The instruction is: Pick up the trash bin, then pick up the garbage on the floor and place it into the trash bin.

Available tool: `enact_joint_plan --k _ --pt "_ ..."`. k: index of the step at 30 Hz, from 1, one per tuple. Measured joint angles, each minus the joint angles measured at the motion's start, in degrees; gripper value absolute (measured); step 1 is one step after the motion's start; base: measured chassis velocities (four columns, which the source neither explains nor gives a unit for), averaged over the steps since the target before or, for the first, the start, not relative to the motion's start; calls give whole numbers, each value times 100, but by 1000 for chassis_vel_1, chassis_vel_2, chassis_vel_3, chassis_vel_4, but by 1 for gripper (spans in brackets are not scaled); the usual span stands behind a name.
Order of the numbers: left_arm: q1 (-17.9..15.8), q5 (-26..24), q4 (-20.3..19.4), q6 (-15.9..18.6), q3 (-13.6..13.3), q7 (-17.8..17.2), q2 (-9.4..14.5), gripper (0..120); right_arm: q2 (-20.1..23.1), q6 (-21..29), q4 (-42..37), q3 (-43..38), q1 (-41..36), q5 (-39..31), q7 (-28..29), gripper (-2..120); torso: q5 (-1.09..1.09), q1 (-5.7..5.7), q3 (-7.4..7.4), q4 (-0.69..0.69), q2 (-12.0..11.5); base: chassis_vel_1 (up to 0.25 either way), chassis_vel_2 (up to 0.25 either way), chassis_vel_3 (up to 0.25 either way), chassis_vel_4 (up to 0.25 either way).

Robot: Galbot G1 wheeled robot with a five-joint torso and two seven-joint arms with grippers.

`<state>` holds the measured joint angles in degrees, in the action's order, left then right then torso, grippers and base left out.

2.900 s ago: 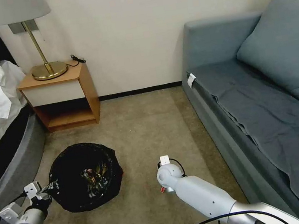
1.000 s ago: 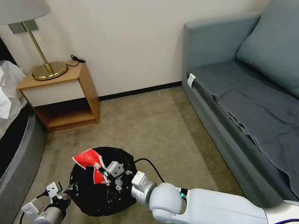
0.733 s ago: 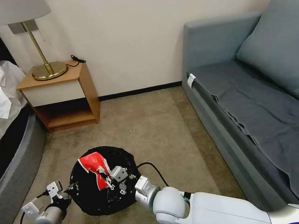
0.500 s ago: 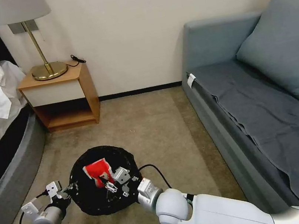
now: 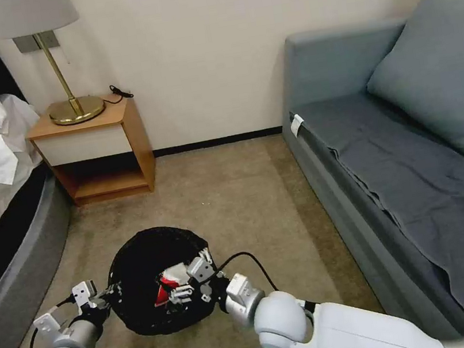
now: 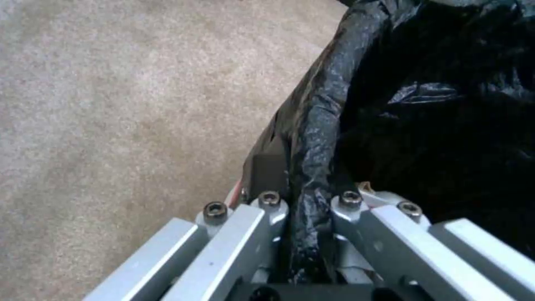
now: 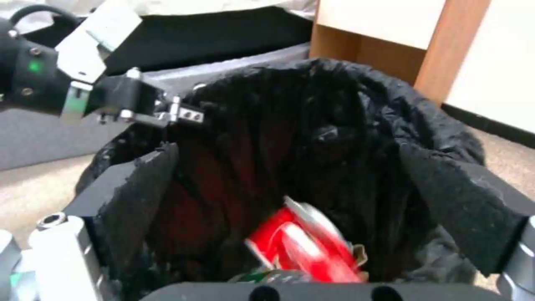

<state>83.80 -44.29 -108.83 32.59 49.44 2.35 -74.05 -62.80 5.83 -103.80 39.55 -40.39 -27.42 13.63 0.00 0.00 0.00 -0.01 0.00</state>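
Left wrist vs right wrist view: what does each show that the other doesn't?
Left wrist alone: the left gripper seen close, shut on the bag-wrapped rim of the trash bin, with bare carpet beside it.
Right wrist alone: the open right gripper over the bin mouth, the red-white wrapper loose inside, and the nightstand behind.
Both: the bin's black liner.

The red-white wrapper (image 7: pixel 304 246) is blurred, its lower part hidden behind the right gripper (image 7: pixel 295 225).
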Motion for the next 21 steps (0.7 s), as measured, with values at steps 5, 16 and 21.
enact_joint_plan --k 5,16,21 --pt "1 0 48 3 -48 -21 -9 3 -36 -70 7 -181 5 158 179 100 1 0 0 1 0 0 0 0 0" --pt "-118 43 198 45 -222 -84 4 3 536 227 -436 -1811 -921 1289 1106 100 1 0 0 0 0 0 0 0 0" --pt "-192 104 253 56 -317 -102 17 3 810 348 -814 -2646 -1774 1517 1457 100 2 0 0 -1 0 0 0 0 0"
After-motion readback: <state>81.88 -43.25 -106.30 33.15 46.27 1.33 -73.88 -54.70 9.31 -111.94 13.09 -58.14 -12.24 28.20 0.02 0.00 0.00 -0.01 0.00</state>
